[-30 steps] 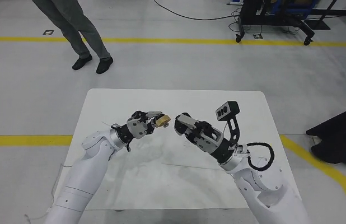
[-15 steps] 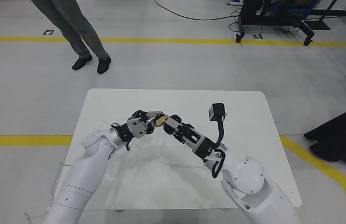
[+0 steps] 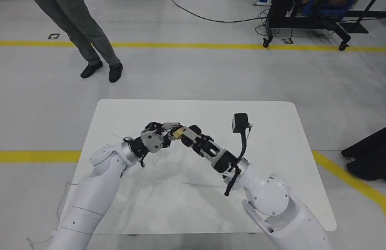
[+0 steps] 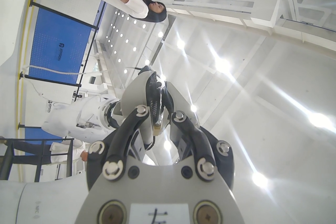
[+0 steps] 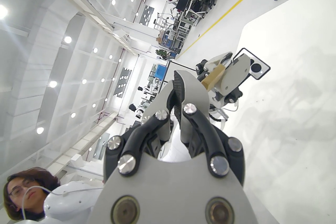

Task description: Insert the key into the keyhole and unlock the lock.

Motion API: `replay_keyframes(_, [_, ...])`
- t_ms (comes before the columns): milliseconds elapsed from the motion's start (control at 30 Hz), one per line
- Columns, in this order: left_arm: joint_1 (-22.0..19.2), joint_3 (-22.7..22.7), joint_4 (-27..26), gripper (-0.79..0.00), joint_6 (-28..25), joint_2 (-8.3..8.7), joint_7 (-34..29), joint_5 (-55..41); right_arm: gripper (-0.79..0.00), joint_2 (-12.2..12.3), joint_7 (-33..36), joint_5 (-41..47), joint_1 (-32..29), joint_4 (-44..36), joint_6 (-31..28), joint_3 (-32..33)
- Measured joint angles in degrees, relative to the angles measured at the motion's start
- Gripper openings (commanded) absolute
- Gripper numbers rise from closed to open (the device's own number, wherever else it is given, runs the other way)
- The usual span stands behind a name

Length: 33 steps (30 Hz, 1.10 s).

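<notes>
white table (image 3: 268, 125) beneath the brass lock (image 3: 178, 132), grey floor (image 3: 193, 75) with yellow lines (image 3: 180, 45)

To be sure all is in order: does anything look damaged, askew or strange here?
Nothing stands out. The left tool holds the brass lock above the table, and the right tool is shut close beside it. I cannot tell whether they touch.

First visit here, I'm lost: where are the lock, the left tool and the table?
lock (image 5: 212, 76), right wrist view, brass body.
left tool (image 3: 173, 132), top view, between fingertips.
table (image 3: 268, 122), top view, bare top.
</notes>
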Motion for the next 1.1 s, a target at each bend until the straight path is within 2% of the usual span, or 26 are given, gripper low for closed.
replay_keyframes(100, [1.0, -1.5, -1.5, -0.785, -4.0, 0.15, 3.4, 1.9, 0.000, -0.1, 1.3, 6.5, -0.3, -1.5, 2.7, 1.4])
replay_keyframes(400, [3.6, -2.8, -4.6, -0.785, -8.7, 0.22, 8.1, 4.8, 0.000, -0.1, 1.0, 5.7, -0.5, -1.1, 2.6, 1.3])
replay_keyframes(433, [3.7, -2.8, -4.7, -0.785, -9.4, 0.18, 8.3, 5.0, -0.046, -0.2, 0.2, 6.6, -1.1, -0.5, 3.2, 1.4])
replay_keyframes(467, [3.8, -2.7, -4.9, -0.785, -10.1, 0.13, 8.3, 5.2, -0.305, -0.5, -1.2, 8.5, -1.9, 0.3, 4.0, 1.8])
replay_keyframes(500, [4.0, -2.6, -5.0, -0.785, -10.9, 0.08, 8.3, 5.3, -0.397, -0.8, -3.7, 12.7, -2.8, 1.1, 4.7, 2.6])
replay_keyframes(633, [4.7, -2.6, -5.3, -0.785, -12.1, 0.01, 8.0, 5.7, -0.459, -1.6, -9.5, 26.6, -3.8, 1.6, 8.3, 2.8])
replay_keyframes(800, [5.2, -2.9, -5.7, -0.785, -12.8, 0.08, 7.2, 7.0, -0.554, -2.2, -11.7, 32.8, -3.4, 1.2, 11.4, 2.3])
replay_keyframes(900, [5.3, -3.0, -6.0, -0.785, -13.1, 0.10, 6.7, 7.5, -0.656, -2.6, -12.9, 35.9, -2.9, 0.8, 11.8, 2.0])
replay_keyframes(967, [5.4, -3.1, -6.3, -0.785, -13.2, 0.11, 6.3, 7.7, -0.674, -2.8, -13.5, 37.3, -2.3, 0.8, 12.0, 1.8])
replay_keyframes(1100, [5.6, -3.3, -6.7, -0.785, -13.3, 0.16, 5.7, 8.5, -0.659, -3.2, -14.8, 39.0, -0.8, 1.7, 12.9, 1.3])
